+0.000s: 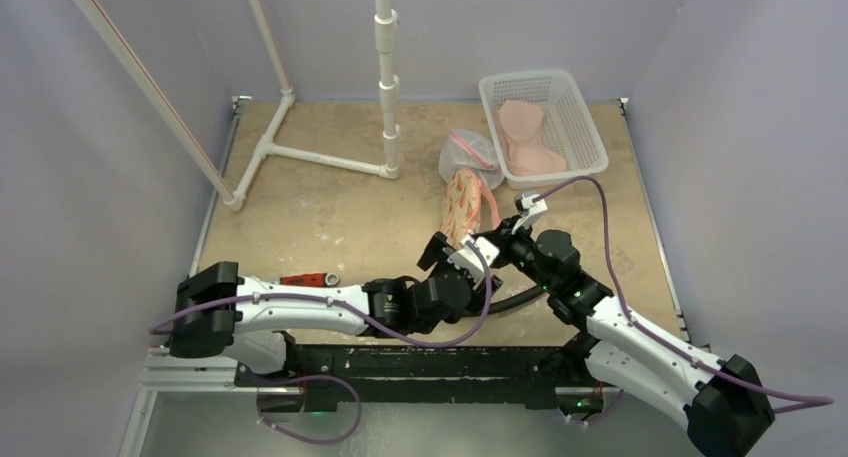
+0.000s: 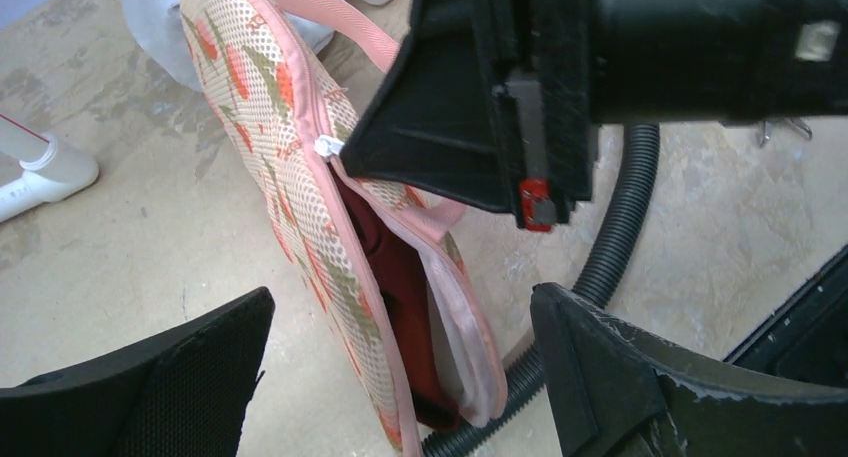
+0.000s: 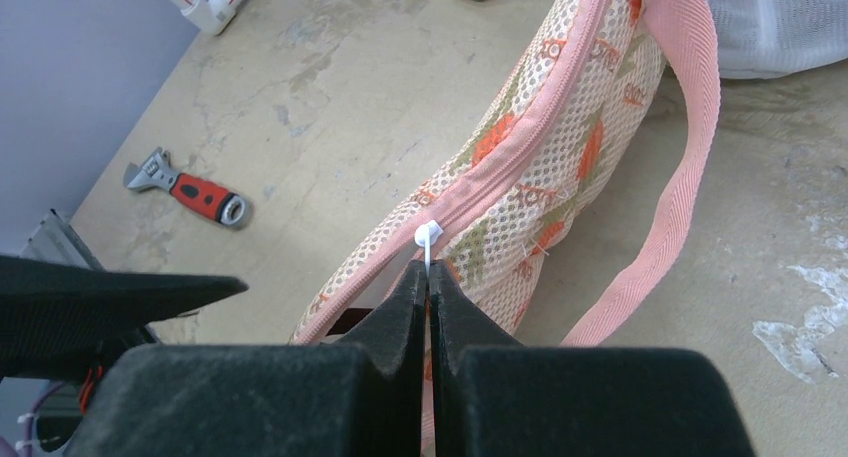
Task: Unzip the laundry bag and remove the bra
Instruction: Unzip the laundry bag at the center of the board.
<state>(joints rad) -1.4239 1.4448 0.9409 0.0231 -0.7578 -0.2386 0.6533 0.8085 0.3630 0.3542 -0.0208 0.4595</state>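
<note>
Laundry bag [image 1: 462,209], partly unzipped, hung from the right gripper just ahead of both arms. Right gripper [image 3: 428,277] was pinched shut on the white zipper pull [image 3: 427,235]. Left gripper [image 2: 400,307] stood wide open and empty. Drawing the pull along the seam while the left pinned the fabric would likely prevent bunching.

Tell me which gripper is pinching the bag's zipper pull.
The right gripper, shut on the white zipper pull of the patterned laundry bag. The left gripper stands wide open, holding nothing.
</note>
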